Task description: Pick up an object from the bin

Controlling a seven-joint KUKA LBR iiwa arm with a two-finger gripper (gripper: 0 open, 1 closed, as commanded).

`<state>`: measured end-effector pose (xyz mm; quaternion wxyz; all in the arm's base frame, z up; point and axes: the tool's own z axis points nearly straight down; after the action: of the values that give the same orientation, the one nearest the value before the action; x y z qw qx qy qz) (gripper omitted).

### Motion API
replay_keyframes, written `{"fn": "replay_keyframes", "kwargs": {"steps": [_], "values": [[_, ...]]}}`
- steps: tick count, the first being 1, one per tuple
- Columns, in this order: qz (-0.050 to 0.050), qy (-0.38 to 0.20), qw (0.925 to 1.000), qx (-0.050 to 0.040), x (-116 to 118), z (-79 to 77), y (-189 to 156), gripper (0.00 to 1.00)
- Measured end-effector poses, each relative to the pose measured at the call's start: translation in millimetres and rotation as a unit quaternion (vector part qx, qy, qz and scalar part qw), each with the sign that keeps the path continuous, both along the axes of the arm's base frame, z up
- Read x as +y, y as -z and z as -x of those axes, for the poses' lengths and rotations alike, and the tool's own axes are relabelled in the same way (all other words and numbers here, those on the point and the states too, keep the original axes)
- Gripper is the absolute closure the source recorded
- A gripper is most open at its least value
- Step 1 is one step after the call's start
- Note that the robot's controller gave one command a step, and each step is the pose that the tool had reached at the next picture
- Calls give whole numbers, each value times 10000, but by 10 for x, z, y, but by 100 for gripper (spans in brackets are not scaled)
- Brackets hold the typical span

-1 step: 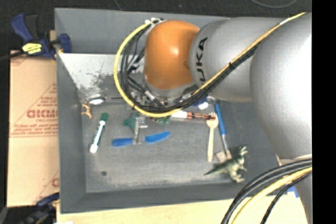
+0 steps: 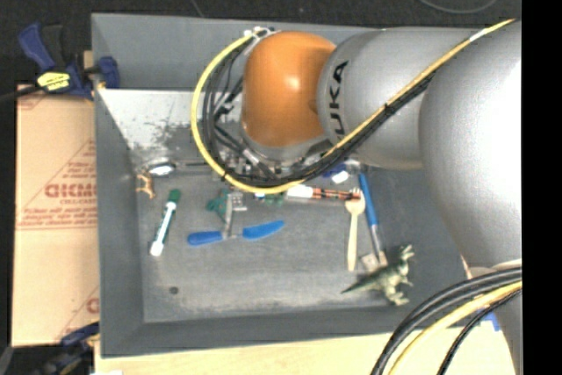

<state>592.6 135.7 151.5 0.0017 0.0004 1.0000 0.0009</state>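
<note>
My gripper [image 2: 231, 222] reaches down from under the orange wrist cover into the middle of the bin. It stands between two flat blue pieces, a left blue piece [image 2: 206, 237] and a right blue piece [image 2: 263, 230], right at the gap between them. A small dark green thing [image 2: 217, 205] lies just to the gripper's upper left. A white marker with a green cap [image 2: 164, 227] lies further left, pointing up and down.
A wooden spoon [image 2: 353, 231], a blue-handled tool [image 2: 370, 215] and a green toy dinosaur [image 2: 387, 277] lie at the right. A striped pen [image 2: 323, 194] lies under the arm. A small orange figure [image 2: 143, 183] and a silver piece [image 2: 161, 164] sit at the far left.
</note>
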Motion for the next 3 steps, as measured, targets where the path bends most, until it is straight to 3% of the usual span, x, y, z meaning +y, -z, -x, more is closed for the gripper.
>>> {"fn": "replay_keyframes", "kwargs": {"steps": [1, 2, 3], "values": [[-4, 1192, 9929, 7, -328, 184, 816, 0], [0, 535, 9986, -8, -198, 276, 806, 0], [-17, 1058, 9944, -26, -297, 186, 800, 0]]}}
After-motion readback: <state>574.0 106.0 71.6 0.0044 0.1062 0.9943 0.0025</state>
